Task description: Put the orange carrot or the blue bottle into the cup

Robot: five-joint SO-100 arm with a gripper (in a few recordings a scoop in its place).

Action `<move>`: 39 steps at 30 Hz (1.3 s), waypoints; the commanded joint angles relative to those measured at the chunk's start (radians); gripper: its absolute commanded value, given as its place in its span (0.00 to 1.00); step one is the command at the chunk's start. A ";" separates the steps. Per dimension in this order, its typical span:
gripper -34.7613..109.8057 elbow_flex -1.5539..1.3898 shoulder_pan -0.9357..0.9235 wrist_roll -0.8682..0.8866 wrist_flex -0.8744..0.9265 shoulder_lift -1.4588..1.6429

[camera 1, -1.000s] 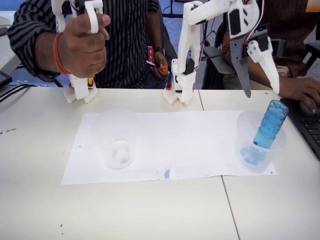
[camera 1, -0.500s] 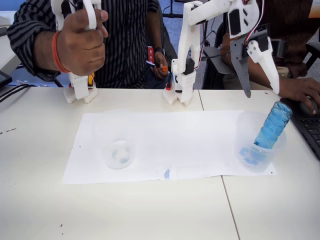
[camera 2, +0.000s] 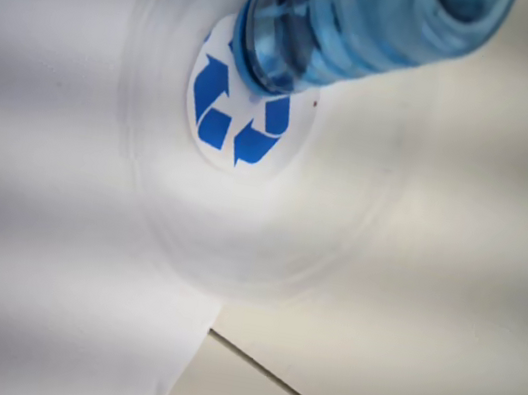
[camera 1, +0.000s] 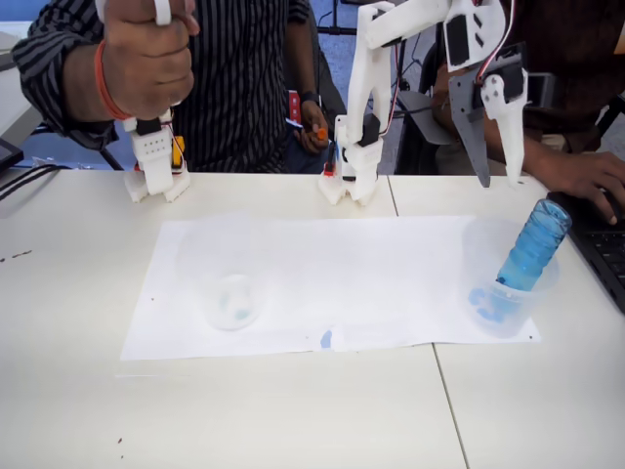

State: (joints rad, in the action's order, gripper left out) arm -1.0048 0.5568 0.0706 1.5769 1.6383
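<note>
Fixed view: I see the blue bottle [camera 1: 532, 244] standing tilted inside the cup [camera 1: 508, 278] at the right end of the white paper sheet [camera 1: 322, 283], its lower end down at the blue-marked base and its upper end leaning out over the right rim. A second clear cup [camera 1: 227, 274] with a pale base sits on the left part of the sheet, well apart. I judge the placement done, but not secure. The bottle projects well above the rim and leans outward, so a knock from the arm or a jolt to the bench [camera 1: 293, 410] could tip the light cup over or lever the bottle out. The edge of a keyboard [camera 1: 601, 244] lies just beside the cup, with a person's hand [camera 1: 586, 181] on it; contact from that side carries the same risk. My hand [camera 1: 498, 181] hangs above and slightly behind the cup, fingers pointing down, spread apart and gripping nothing, clear of the bottle. The arm is raised and reaches right from its base [camera 1: 350, 171].

Wrist view: I look almost straight down into the cup [camera 2: 241, 214]. The bottle [camera 2: 363, 32] rests its end on the blue recycling mark [camera 2: 236, 122] on the base and slants toward the upper right.
</note>
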 commanded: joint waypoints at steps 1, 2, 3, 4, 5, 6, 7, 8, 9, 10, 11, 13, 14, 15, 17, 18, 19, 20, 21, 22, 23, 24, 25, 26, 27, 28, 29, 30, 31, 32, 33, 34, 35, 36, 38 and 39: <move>0.32 0.091 -0.040 0.014 0.008 0.210; 0.33 0.087 -0.066 0.018 0.008 0.232; 0.33 0.080 -0.095 0.020 0.008 0.256; 0.33 0.077 -0.127 0.020 0.009 0.281; 0.33 0.074 -0.161 0.020 0.012 0.304; 0.33 0.066 -0.196 0.017 0.023 0.325; 0.33 0.055 -0.229 0.012 0.038 0.347; 0.33 0.038 -0.252 0.009 0.055 0.367; 0.33 0.018 -0.276 0.008 0.075 0.387; 0.33 -0.008 -0.305 0.006 0.095 0.407; 0.33 -0.035 -0.330 0.006 0.104 0.428; 0.33 -0.091 -0.370 0.006 0.118 0.474; 0.33 -0.120 -0.388 0.006 0.118 0.497; 0.33 -0.152 -0.407 0.006 0.118 0.520; 0.33 -0.218 -0.439 0.006 0.110 0.571; 0.33 -0.253 -0.454 0.006 0.100 0.598; 0.33 -0.290 -0.468 0.006 0.086 0.629; 0.33 -0.331 -0.482 0.006 0.071 0.661; 0.33 -0.374 -0.495 0.006 0.054 0.696; 0.33 -0.422 -0.503 0.006 0.037 0.735; 0.33 -0.472 -0.508 0.005 0.018 0.775; 0.33 -0.526 -0.511 0.005 0.000 0.813; 0.33 -0.580 -0.512 0.005 -0.023 0.850; 0.33 -0.637 -0.512 0.005 -0.044 0.887; 0.33 -0.695 -0.512 -0.002 -0.071 0.923; 0.33 -0.755 -0.512 -0.011 -0.095 0.957; 0.33 -0.813 -0.512 -0.025 -0.121 0.991; 0.33 -0.871 -0.512 -0.038 -0.147 1.025; 0.33 -0.928 -0.518 -0.055 -0.172 1.060; 0.33 -0.983 -0.523 -0.071 -0.198 1.094; 0.33 -1.037 -0.525 -0.084 -0.224 1.127; 0.33 -1.091 -0.526 -0.094 -0.250 1.160; 0.33 -1.141 -0.526 -0.097 -0.273 1.193; 0.33 -1.192 -0.526 -0.103 -0.296 1.226; 0.33 -1.279 -0.526 -0.106 -0.342 1.293; 0.33 -1.322 -0.526 -0.106 -0.367 1.325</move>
State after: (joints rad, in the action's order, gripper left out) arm -2.2565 0.0184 -0.0230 1.2809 2.8425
